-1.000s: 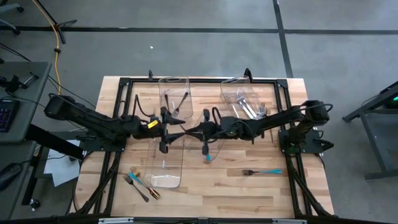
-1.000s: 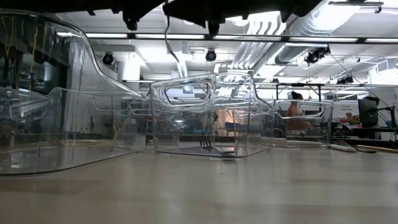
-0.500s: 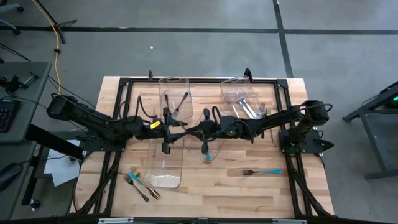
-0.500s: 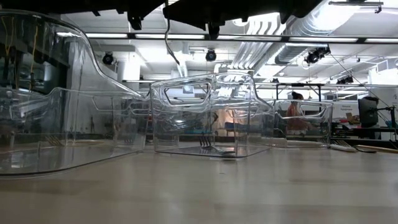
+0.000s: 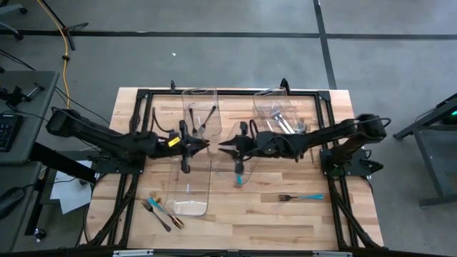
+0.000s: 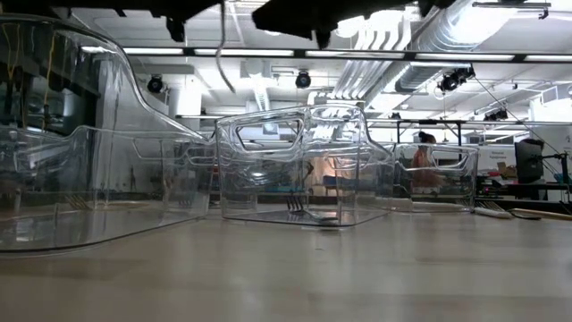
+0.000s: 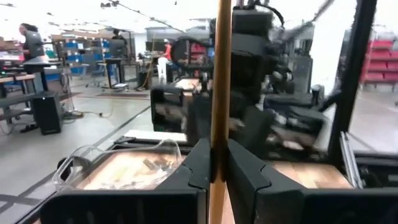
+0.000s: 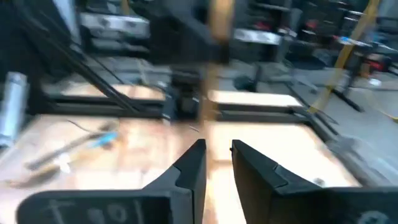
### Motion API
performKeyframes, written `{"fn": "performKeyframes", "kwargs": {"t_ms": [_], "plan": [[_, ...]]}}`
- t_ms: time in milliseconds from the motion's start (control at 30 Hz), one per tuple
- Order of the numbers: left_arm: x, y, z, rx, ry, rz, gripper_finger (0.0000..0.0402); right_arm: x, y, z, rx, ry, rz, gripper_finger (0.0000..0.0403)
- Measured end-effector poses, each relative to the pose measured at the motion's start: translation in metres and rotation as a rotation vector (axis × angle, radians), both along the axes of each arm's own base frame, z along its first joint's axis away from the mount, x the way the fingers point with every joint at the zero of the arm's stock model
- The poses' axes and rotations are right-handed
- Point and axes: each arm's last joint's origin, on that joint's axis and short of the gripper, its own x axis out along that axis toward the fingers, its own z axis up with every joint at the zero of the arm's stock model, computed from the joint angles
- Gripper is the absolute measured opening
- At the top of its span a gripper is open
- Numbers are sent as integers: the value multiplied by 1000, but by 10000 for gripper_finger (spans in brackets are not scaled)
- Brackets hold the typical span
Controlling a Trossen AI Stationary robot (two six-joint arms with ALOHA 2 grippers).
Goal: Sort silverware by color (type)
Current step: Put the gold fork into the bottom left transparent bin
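Above the table's middle my left gripper is shut on a gold utensil, which stands upright in the left wrist view. My right gripper faces it a short way to the right, open, with nothing between its fingers. Past those fingers the gold utensil shows blurred. More silverware lies on the table: a teal-handled fork at the near right, a few forks at the near left, and a teal-handled piece under the right arm. My left gripper pinches the gold utensil's slim handle between its two fingers. The fingers come level from the table's left side and lie across the handle. The utensil stands upright, lifted clear of the table, reaching above and below the fingers.
Clear plastic bins stand on the table: one at the far middle with black pieces, one at the far right with silver pieces, a long one in the near middle. A black frame rims the tabletop.
The two grippers, which met over the table's middle, are still face to face there. My left gripper and my right gripper have barely moved.
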Motion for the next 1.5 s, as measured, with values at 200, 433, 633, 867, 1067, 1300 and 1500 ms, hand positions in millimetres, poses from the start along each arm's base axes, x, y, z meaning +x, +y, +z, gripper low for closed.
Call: {"fn": "performKeyframes", "kwargs": {"t_ms": [200,433,633,867,1067,1300,1500], "plan": [[-21,-10,9,71,31,12,18,-23,-4,10,-8,138,-58,89],[-27,-19,10,118,47,70,18,-45,12,6,-34,311,-80,91],[-27,-19,10,115,48,82,18,-59,27,0,-89,405,-169,91],[-27,-19,9,109,54,81,18,-66,35,-6,-83,471,-161,91],[-27,-19,7,108,70,81,18,-72,34,-12,-81,552,-184,92],[-30,-21,9,80,62,122,18,-105,24,-39,-62,588,-315,92],[-33,-23,12,108,43,107,18,-149,24,-50,151,325,-262,92]]}}
